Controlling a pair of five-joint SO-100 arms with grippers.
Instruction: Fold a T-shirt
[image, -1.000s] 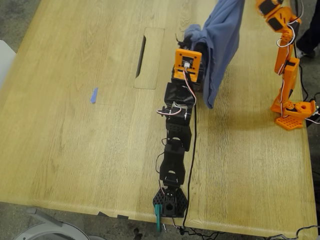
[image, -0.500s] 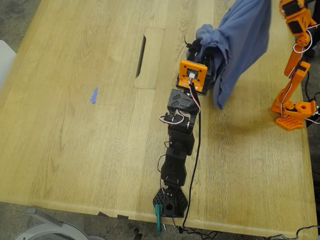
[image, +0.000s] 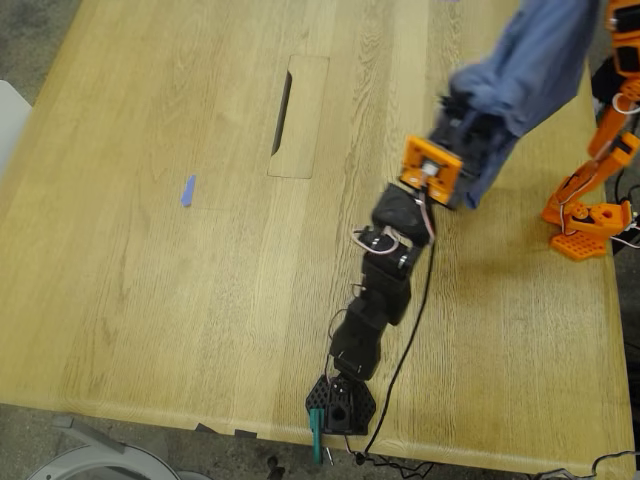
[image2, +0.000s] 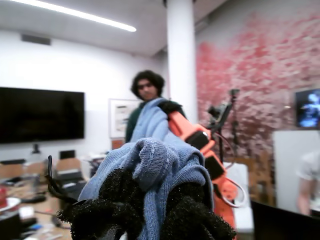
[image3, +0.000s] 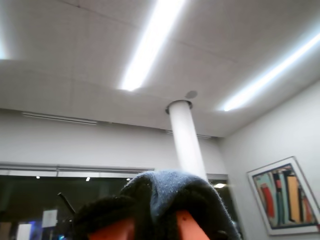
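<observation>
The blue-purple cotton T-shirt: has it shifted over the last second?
Yes. The blue-purple cotton T-shirt has swung toward the exterior view's right, away from the dark slot in the wooden table, which stays put.

Honestly nothing readable anywhere in these shots. The T-shirt (image: 530, 65) showed only plain blue cloth, no print or lettering facing any camera. The wall screen (image2: 41, 116) in the first wrist view was just dark, and the framed picture (image3: 284, 196) in the second wrist view was colour blocks, no words I could make out.
</observation>
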